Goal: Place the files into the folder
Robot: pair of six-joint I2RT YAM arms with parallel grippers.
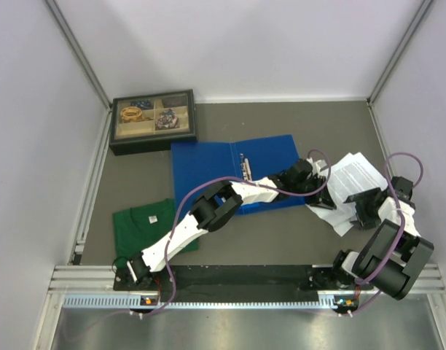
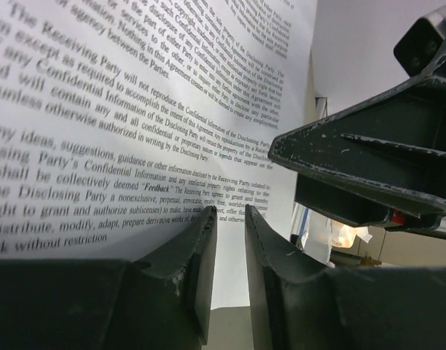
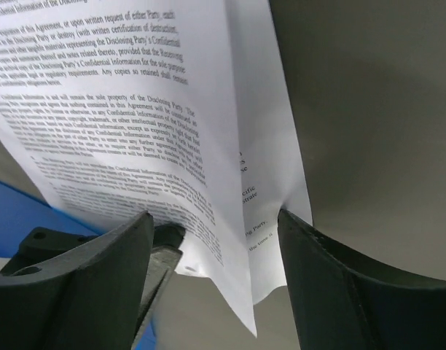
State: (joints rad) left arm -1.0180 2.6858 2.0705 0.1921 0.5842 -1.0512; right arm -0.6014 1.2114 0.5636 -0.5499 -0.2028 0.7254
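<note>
Top external view is giving you the layout: the folder is lying open and flat at mid-table, its rings running far-to-near down the middle. Going right, your left arm is stretching across the folder's right half. The left gripper is sitting just past the folder's right edge, at the folder-side edge of the files. Left wrist view is showing its jaws standing a narrow gap apart with the paper's edge in the slot; you cannot tell whether they are pinching it.

The files are lying fanned on the table just right of the folder, not in it, their long axis slanting from near-left to far-right. Further right, the right gripper is sitting on their near-right part. Right wrist view is showing its jaws wide apart with the paper bunching up between them.

So the folder is lying to the left of both grippers, and the left gripper is the nearer one. Judging from this, the carry is going to be leftward, onto the folder's right half.
</note>
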